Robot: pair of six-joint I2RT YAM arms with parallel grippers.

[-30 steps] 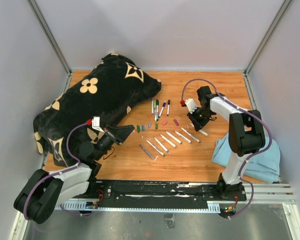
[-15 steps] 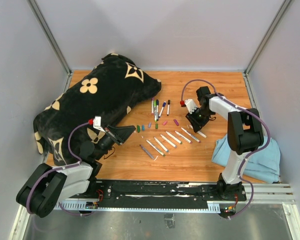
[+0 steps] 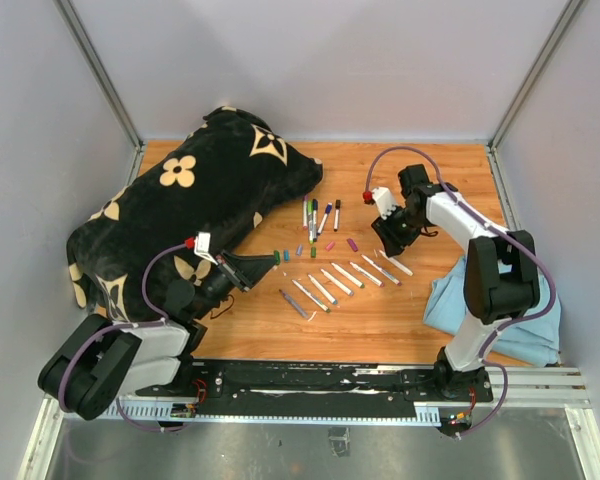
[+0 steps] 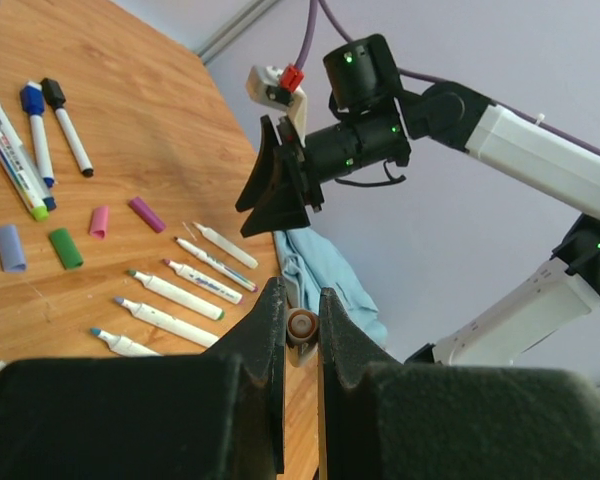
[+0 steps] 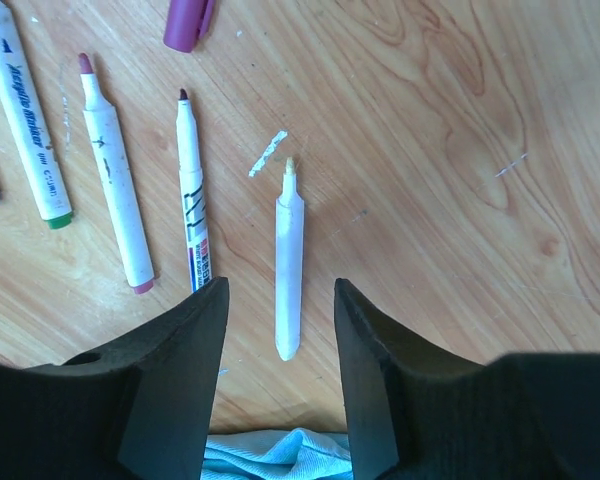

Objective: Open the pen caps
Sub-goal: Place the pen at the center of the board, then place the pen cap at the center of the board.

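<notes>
left pincer [image 3: 265, 263]: pinched tight on a small round cap [image 4: 302, 327], held up off the counter [image 3: 430, 170].
right pincer [image 5: 280, 295]: wide, holding nothing, hanging over one white marker [image 5: 290, 250] that lies flat with its tip bare.
loose pen caps [image 3: 313, 252]: in a short row on the wood, between the bare markers [image 3: 340, 275] and the capped markers [image 3: 320, 215] farther back.
around: a big black blanket [image 3: 200, 190] with pale flowers fills the back left. A blue cloth [image 3: 510, 310] lies on the right, by the right arm.
in the way: the blanket's edge comes near the capped markers.
left wrist view only: the little cap seen end-on between the fingers.
right wrist view only: a purple cap [image 5: 187, 22] and a tiny white scrap [image 5: 268, 153] by the marker's tip.
</notes>
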